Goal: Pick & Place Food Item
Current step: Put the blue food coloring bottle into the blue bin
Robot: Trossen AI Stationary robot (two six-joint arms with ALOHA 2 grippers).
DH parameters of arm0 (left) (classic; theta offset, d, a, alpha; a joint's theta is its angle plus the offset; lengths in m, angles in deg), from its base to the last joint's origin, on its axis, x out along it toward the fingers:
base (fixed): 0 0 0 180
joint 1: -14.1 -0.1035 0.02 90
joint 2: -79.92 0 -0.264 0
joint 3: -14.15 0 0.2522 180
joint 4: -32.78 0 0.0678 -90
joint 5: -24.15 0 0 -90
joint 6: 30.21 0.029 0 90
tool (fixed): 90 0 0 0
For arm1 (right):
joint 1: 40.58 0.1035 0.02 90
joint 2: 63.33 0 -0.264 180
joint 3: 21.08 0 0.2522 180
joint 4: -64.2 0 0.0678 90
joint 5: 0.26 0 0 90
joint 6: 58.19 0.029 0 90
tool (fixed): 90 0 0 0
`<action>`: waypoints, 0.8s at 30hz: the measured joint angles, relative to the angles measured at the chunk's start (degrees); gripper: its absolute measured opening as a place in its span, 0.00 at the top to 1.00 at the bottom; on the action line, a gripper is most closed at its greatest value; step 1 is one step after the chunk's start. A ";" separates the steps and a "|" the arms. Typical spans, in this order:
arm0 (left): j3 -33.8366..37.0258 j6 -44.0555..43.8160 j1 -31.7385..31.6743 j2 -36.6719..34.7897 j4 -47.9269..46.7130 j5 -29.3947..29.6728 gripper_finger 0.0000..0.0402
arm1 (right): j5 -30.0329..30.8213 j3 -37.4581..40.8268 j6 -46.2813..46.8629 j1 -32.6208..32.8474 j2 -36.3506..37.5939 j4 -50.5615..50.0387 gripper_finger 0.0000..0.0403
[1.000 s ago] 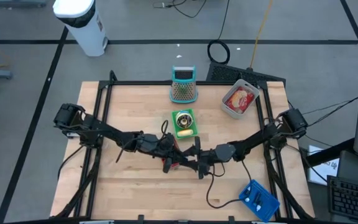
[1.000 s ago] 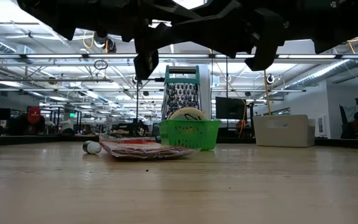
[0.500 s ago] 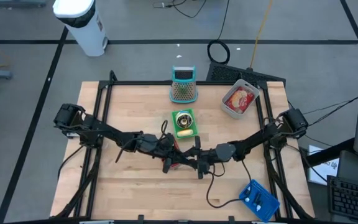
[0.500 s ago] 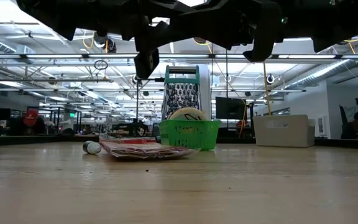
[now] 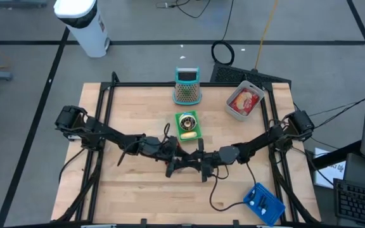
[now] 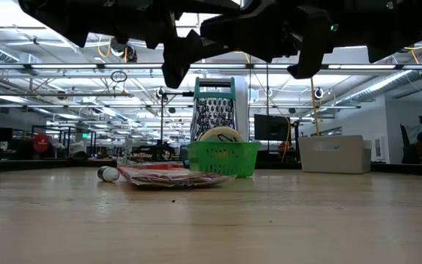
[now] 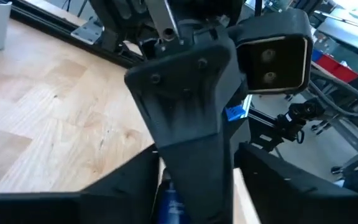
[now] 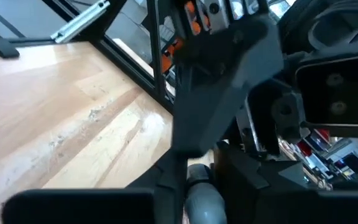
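While the two grippers meet nose to nose above the middle of the table (image 5: 125, 196), you should treat this as a hand-over and keep both wrists still until one grip is sure. The left gripper (image 5: 175, 163) reaches in from the left edge, roughly level. Its fingers (image 7: 67, 202) stand well apart in its wrist view, and whether they touch anything is hidden. The right gripper (image 5: 198, 166) comes from the right edge, also about level. Whether it has closed on the small rounded item (image 8: 201, 196) between them, which I take for the food item, cannot be told, so confirm that before you draw either arm back. A drop would probably land by the red packet (image 6: 168, 175) lying on the wood below. Farther off sits the green basket (image 6: 223, 158), then the grater (image 5: 186, 87) and the grey bin (image 5: 233, 111) along the far edge.
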 joint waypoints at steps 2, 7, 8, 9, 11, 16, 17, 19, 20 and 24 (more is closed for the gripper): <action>0.00 -0.04 -0.28 0.00 1.38 0.74 0.40 | -0.24 0.02 0.18 0.01 -0.02 -0.37 0.87; -0.55 0.47 -1.66 -0.94 7.51 -0.27 0.27 | -0.60 0.43 1.32 0.02 -0.60 -5.36 0.93; -0.38 0.46 -1.84 -0.90 7.50 -0.93 0.26 | -0.29 0.32 1.42 -0.09 -0.23 -5.44 0.92; -0.37 0.47 -2.12 -0.93 7.44 -1.36 0.25 | -0.08 0.15 1.49 -0.11 -0.05 -5.45 0.92; -0.31 0.45 -2.64 -2.75 6.32 -1.34 0.23 | -0.11 0.11 2.40 -0.04 -0.23 -6.60 0.91; -0.33 1.76 -3.18 -5.40 3.02 -1.37 0.22 | 0.16 0.24 4.77 0.55 1.61 -9.83 0.93; -0.26 1.81 -3.14 -5.84 2.05 -1.44 0.22 | 0.18 0.17 5.47 1.01 2.85 -11.62 0.93; -0.22 1.82 -3.14 -7.00 1.55 -1.57 0.22 | 0.07 0.17 8.16 2.34 5.45 -15.68 0.93; -0.24 1.81 -3.16 -7.39 1.21 -1.52 0.22 | -0.08 0.17 10.08 3.16 7.17 -18.42 0.93; -0.22 1.79 -3.18 -7.13 -0.07 -1.50 0.22 | -0.04 0.13 19.40 7.45 15.57 -29.36 0.91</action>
